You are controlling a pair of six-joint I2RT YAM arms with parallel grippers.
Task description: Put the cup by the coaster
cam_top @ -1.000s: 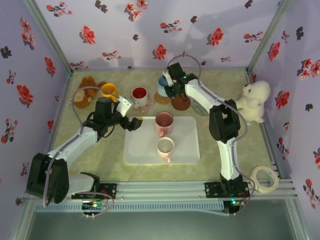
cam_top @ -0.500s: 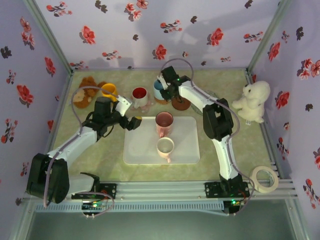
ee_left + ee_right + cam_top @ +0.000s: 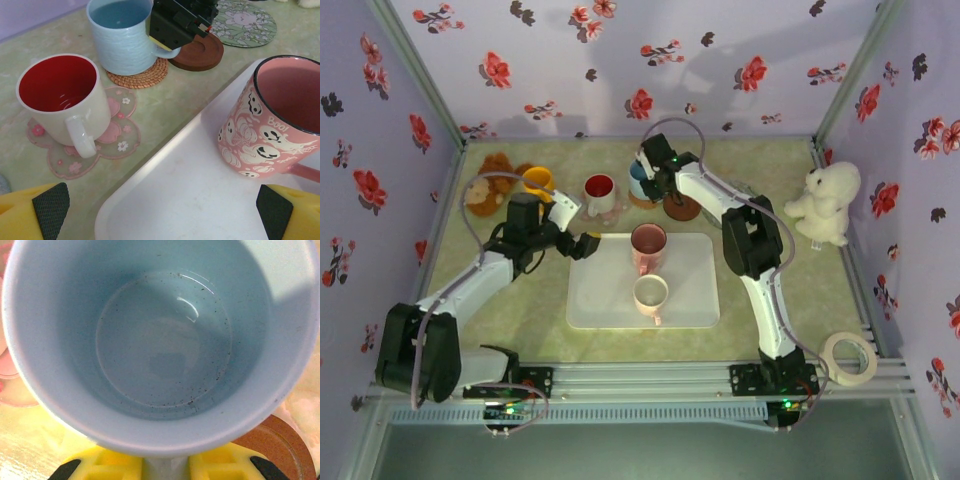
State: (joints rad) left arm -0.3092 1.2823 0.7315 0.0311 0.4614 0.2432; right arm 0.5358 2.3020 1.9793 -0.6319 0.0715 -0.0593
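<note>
The blue cup [image 3: 122, 37] now stands upright at the far middle of the table, its base on the woven coaster [image 3: 145, 77], with a brown coaster [image 3: 205, 52] just to its right. Over the last second it has come down a little, as the right arm folded inward. It was hanging beyond the woven coaster and has now settled onto it. The right gripper [image 3: 170, 37] stays clamped on the cup's handle, its yellow fingers either side of it. The placing looks all but done; what seems left is to let go and back away without dragging the handle.

To the left, well apart, a red-lined cup [image 3: 60, 100] sits on its own flowered coaster [image 3: 107, 145]. Nearer, a pink cup [image 3: 270, 125] stands on the white tray [image 3: 175, 200]. The left gripper [image 3: 582, 243] hovers at the tray's far-left corner, jaws wide apart and empty, hardly moved.
</note>
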